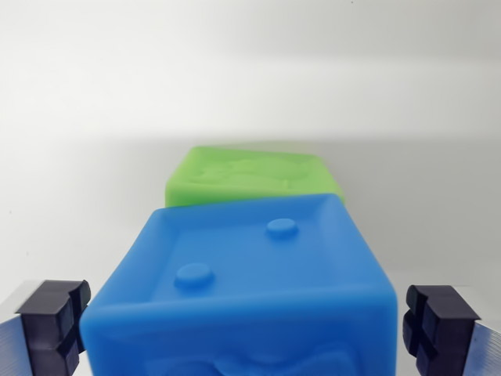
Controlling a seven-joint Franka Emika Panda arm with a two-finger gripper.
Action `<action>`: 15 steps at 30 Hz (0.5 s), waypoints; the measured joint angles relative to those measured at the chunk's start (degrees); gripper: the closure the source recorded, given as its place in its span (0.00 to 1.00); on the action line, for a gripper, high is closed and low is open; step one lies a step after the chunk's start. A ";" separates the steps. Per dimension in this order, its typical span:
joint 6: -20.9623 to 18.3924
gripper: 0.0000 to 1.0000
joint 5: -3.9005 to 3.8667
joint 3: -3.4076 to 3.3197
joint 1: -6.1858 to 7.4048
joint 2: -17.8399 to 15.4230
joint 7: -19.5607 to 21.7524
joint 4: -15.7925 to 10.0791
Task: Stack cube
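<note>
The pincer [250, 329] is seen at the bottom of the wrist view, with one dark fingertip [53, 323] at the wrist view's left and the other at the wrist view's right. The fingertips are held wide apart, and nothing is gripped. A small gap is seen on each side between the pads and the blue cube [246, 294], so the cube is not touched. The blue cube sits between the two fingertips, close to the camera, with two round bumps on its side face. Right by it in the view, the green cube [254, 176] is seen on the pale worktop [86, 157]. Whether the two cubes touch cannot be told, because the blue one hides the green one's near side, so it is also unclear whether the blue cube is already stacked on the green one. The step in hand looks like the retreat after letting go of the blue cube, with the pincer lined up around it. For the next move, the fingertips would likely need to stay open and back away from the blue cube. After that, the cube could stay as it is, if it is set down flat on the green one.
</note>
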 joint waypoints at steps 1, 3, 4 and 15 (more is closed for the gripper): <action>0.00 0.00 0.00 0.00 0.00 -0.01 0.00 0.00; -0.07 0.00 0.00 0.00 0.00 -0.08 0.00 -0.01; -0.12 0.00 0.00 0.00 0.00 -0.17 0.00 -0.01; -2.36 0.00 -0.08 -0.13 0.09 -2.83 0.05 -0.30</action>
